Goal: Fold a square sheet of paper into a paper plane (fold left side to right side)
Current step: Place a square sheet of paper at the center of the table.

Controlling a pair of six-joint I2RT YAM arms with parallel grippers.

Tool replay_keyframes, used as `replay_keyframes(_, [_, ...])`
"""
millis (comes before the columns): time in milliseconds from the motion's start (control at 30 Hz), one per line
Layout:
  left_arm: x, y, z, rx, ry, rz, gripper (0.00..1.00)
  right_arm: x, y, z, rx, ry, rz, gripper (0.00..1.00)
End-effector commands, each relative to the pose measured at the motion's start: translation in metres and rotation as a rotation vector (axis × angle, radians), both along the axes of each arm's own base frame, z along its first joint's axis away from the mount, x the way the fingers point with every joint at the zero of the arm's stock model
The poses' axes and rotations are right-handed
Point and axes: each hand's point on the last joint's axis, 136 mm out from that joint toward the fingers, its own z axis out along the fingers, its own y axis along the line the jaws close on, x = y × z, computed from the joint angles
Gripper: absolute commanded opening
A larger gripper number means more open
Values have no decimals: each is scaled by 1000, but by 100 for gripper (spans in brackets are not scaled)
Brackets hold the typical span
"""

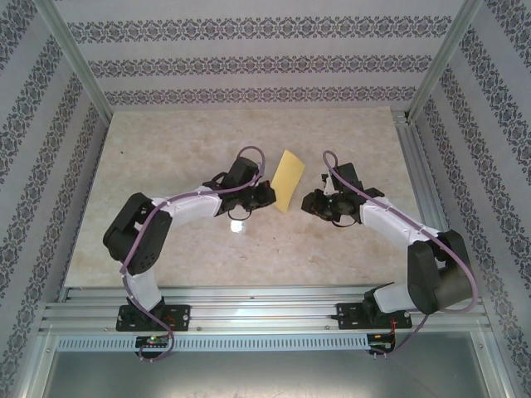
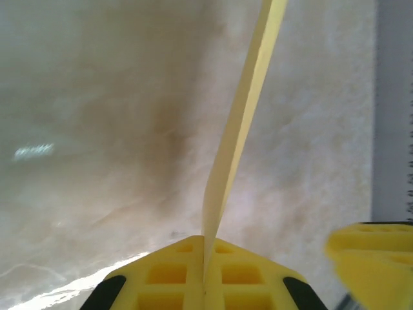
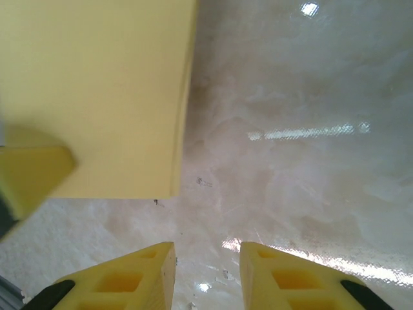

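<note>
Square sheet of paper [image 1: 289,179], clamped edge-on by left jaws

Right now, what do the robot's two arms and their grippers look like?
The left arm and right arm have white link covers and black joints, each trailed by a purple cable. Their fingers are yellow moulded wedges with square recesses and black patches lower down.
</note>
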Motion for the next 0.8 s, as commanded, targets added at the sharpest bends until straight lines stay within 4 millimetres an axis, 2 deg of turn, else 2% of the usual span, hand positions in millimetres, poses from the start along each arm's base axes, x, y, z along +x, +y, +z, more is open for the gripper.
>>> replay_keyframes(0, [2, -9, -2, -70, -11, 28, 3, 0, -4, -4, -16, 3, 6, 32])
replay_keyframes(200, [-13, -3, -31, -37, 23, 97, 3, -3, -3, -13, -18, 35, 8, 32])
replay_keyframes(400, [-23, -3, -35, -21, 9, 162, 3, -5, 6, -22, -9, 69, 24, 32])
replay_keyframes(467, [-26, -4, -33, -10, 2, 168, 13, -6, 12, -27, -5, 92, 38, 32])
replay_keyframes(533, [-29, -3, -28, 3, -9, 167, 31, -7, 17, -33, -6, 110, 44, 31])
replay_keyframes(633, [-34, 6, -16, 29, -32, 170, 48, -5, 22, -36, -2, 118, 47, 31])
replay_keyframes(700, [-38, 16, -8, 61, -51, 173, 58, -3, 27, -36, -2, 117, 56, 31])
replay_keyframes(767, [-43, 28, -1, 102, -68, 175, 62, -3, 31, -35, -7, 120, 61, 31])
